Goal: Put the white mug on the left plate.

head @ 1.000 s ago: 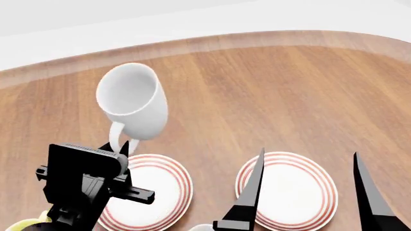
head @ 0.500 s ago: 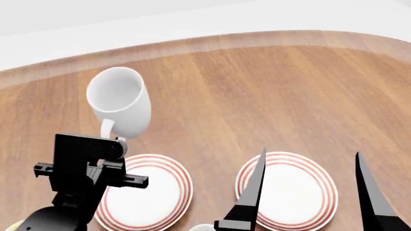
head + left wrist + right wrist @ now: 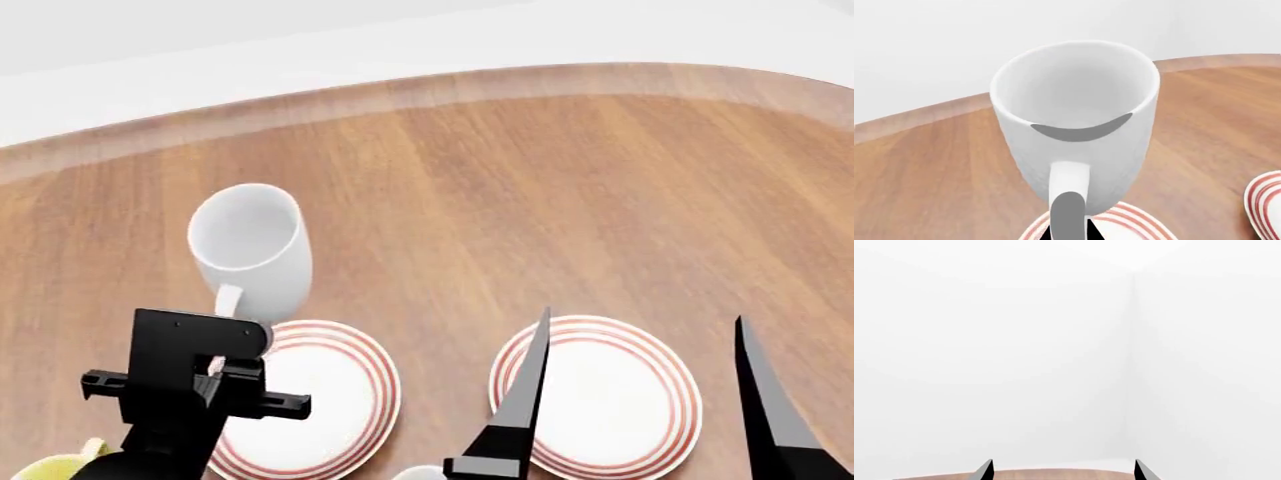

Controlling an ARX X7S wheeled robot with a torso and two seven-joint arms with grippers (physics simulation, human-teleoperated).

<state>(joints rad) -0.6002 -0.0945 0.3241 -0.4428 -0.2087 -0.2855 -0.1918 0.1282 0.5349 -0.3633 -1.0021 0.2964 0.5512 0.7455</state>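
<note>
Gripping the mug (image 3: 250,253) by its handle, the left gripper (image 3: 227,345) holds it above the left plate's (image 3: 340,400) far rim; the right gripper (image 3: 641,375) hangs spread open over the other plate (image 3: 607,395)

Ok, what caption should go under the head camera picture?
Left end effector holds tall glossy white mug by its handle beside red-ringed white plate.

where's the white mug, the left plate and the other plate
white mug (image 3: 254,250), head view, on its outer side wall
left plate (image 3: 327,400), head view, on its bare white centre
right plate (image 3: 607,395), head view, on its bare white centre
</note>
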